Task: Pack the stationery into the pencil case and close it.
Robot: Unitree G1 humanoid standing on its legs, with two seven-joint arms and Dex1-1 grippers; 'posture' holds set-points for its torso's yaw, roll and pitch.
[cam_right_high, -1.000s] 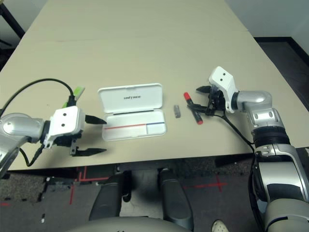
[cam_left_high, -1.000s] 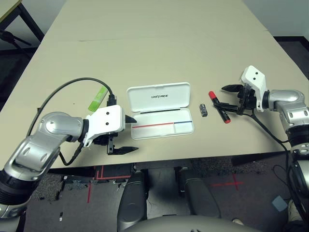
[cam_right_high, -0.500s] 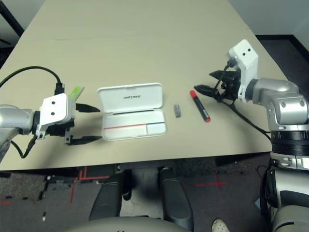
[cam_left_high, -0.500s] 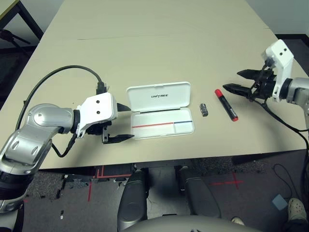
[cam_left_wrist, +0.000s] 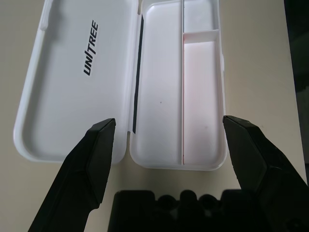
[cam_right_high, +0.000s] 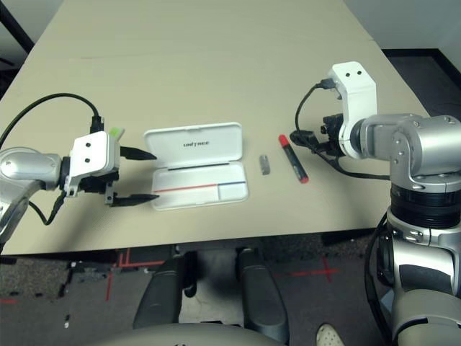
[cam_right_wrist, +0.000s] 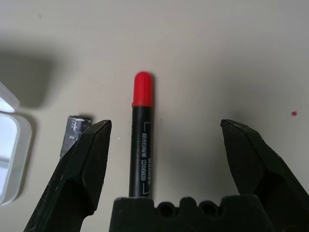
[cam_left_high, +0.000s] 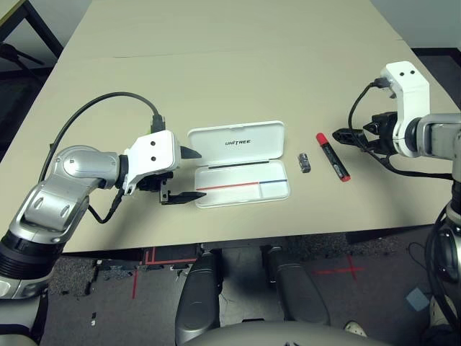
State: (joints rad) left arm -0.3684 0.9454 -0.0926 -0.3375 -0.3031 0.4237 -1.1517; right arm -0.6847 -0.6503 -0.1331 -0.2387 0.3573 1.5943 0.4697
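Fingers of both grippers stand wide apart and hold nothing. On the tabletop (cam_left_high: 238, 65) the case (cam_left_high: 239, 163) lies open in the middle, lid flat on the far side, its tray empty. The left gripper (cam_left_high: 185, 175) hovers just beside the case's left end, its fingers (cam_left_wrist: 99, 145) spread about as wide as that end and pointing along the case's length. The right gripper (cam_right_wrist: 164, 145) hovers near the marker (cam_right_wrist: 141, 135), which lies well right of the case. Seen from the right wrist, the marker's long axis runs straight out along the line the fingers (cam_right_wrist: 91, 150) point, red end away, sitting between them but nearer one finger than the other. So the right arm is clearly the nearer one for the marker, and I judge the fingers need only drop and centre to close across its barrel. The small grey piece (cam_left_high: 304, 163) lies between marker and case, just beside the case's right end. The green bar (cam_right_high: 114, 133) lies past the left gripper, mostly hidden behind it
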